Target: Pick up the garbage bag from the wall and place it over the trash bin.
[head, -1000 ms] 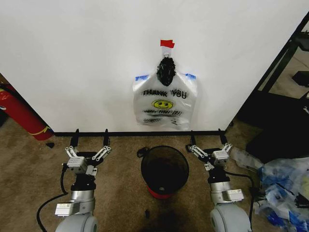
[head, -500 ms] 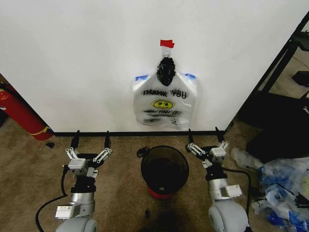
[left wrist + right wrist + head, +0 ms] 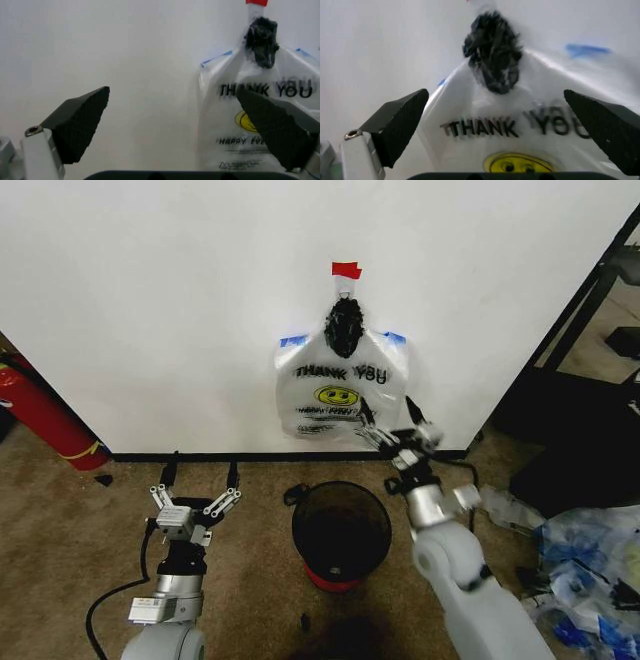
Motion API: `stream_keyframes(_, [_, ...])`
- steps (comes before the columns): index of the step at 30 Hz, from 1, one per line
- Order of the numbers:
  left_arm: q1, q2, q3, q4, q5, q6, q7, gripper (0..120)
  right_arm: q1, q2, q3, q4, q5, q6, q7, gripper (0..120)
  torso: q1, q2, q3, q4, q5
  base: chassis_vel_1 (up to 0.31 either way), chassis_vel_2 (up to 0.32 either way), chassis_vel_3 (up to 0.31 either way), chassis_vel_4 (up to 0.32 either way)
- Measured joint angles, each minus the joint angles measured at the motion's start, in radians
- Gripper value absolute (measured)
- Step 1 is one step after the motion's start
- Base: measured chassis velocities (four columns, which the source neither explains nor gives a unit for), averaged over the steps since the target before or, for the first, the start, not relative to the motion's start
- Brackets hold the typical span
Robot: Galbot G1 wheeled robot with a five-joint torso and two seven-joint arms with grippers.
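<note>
Garbage bag (image 3: 341,398) hanging flat against wall (image 3: 160,300), bunched under black knot (image 3: 344,327) w/ strip of red tape (image 3: 346,270) just above; black "THANK YOU" print, yellow smiley, blue-tinted handle edges at top corners. Not yet picked up, not gripped by anything. Trash bin (image 3: 341,532), round black mesh w/ red base, standing on carpet (image 3: 250,580) below bag, near black baseboard (image 3: 200,455); no bag over it. Right gripper (image 3: 397,431) raised in front of bag's lower right corner, fingers spread wide, nothing between them; contact w/ plastic can't be told. From right wrist view, bag (image 3: 520,123) and knot seen close ahead between two dark pads (image 3: 400,123), well apart from each other. Left gripper (image 3: 196,498) raised well above carpet, left of bin, also spread wide and empty; from left wrist view, bag (image 3: 250,123) off to one side, farther away. Red fire extinguisher (image 3: 40,415) leaning at far left, heap of clear and blue plastic (image 3: 590,565) on floor at far right. Judged progress: early, reach phase only. Left to do: close on bag, pull off wall, carry down, spread over bin rim.
</note>
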Motion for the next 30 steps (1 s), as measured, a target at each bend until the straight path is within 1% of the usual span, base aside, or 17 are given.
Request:
stream_keyframes(2, [-0.006, 0.003, -0.005, 0.008, 0.000, 0.000, -0.001, 100, 0.078, 0.031, -0.031, -0.076, -0.033, 0.008, 0.018, 100, 0.000, 0.000, 0.000, -0.0001, -0.0004, 0.000, 0.000, 0.000, 0.000])
stream_keyframes(3, [-0.008, 0.005, -0.007, 0.010, -0.001, 0.000, -0.002, 100, 0.109, 0.045, -0.042, -0.103, -0.055, 0.010, 0.024, 100, 0.000, 0.000, 0.000, 0.0003, -0.0004, 0.000, 0.000, 0.000, 0.000])
stream_keyframes(5, [-0.013, 0.009, -0.010, 0.015, -0.003, 0.000, -0.003, 100, 0.156, 0.068, -0.056, -0.146, -0.091, 0.015, 0.031, 100, 0.000, 0.000, 0.000, 0.0000, -0.0004, 0.000, 0.000, 0.000, 0.000])
stream_keyframes(6, [-0.013, 0.009, -0.010, 0.015, -0.003, 0.000, -0.003, 100, 0.156, 0.068, -0.056, -0.146, -0.091, 0.015, 0.031, 100, 0.000, 0.000, 0.000, 0.0000, -0.0004, 0.000, 0.000, 0.000, 0.000])
stream_keyframes(11, [-0.025, 0.017, -0.012, 0.036, -0.007, 0.000, -0.012, 100, 0.252, 0.116, -0.076, -0.243, -0.195, 0.030, 0.063, 100, 0.000, 0.000, 0.000, -0.0001, -0.0004, 0.000, 0.000, 0.000, 0.000])
stream_keyframes(14, [-0.028, 0.017, -0.011, 0.043, -0.007, 0.000, -0.014, 100, 0.272, 0.123, -0.078, -0.267, -0.203, 0.029, 0.078, 100, 0.000, 0.000, 0.000, -0.0001, -0.0004, 0.000, 0.000, 0.000, 0.000])
stream_keyframes(15, [-0.030, 0.017, -0.010, 0.048, -0.007, 0.000, -0.015, 100, 0.282, 0.126, -0.078, -0.281, -0.205, 0.028, 0.085, 98, 0.000, 0.000, 0.000, -0.0002, -0.0004, 0.000, 0.000, 0.000, 0.000])
stream_keyframes(17, [-0.033, 0.017, -0.008, 0.053, -0.007, -0.001, -0.016, 100, 0.296, 0.130, -0.075, -0.302, -0.208, 0.025, 0.096, 88, 0.000, 0.000, 0.000, -0.0002, -0.0003, 0.000, 0.000, 0.000, 0.000])
stream_keyframes(20, [-0.038, 0.017, -0.006, 0.060, -0.007, -0.001, -0.016, 100, 0.312, 0.136, -0.070, -0.326, -0.207, 0.017, 0.106, 79, 0.000, 0.000, 0.000, -0.0002, -0.0002, 0.000, 0.000, 0.000, 0.000])
stream_keyframes(24, [-0.041, 0.017, -0.005, 0.065, -0.007, -0.002, -0.016, 100, 0.324, 0.149, -0.065, -0.355, -0.207, 0.015, 0.110, 75, 0.000, 0.000, 0.000, -0.0001, -0.0002, 0.000, 0.000, 0.000, 0.000])
stream_keyframes(30, [-0.041, 0.017, -0.006, 0.071, -0.009, -0.004, -0.018, 100, 0.332, 0.158, -0.054, -0.377, -0.208, 0.009, 0.116, 75, 0.000, 0.000, 0.000, -0.0001, -0.0002, 0.000, 0.000, 0.000, 0.000])
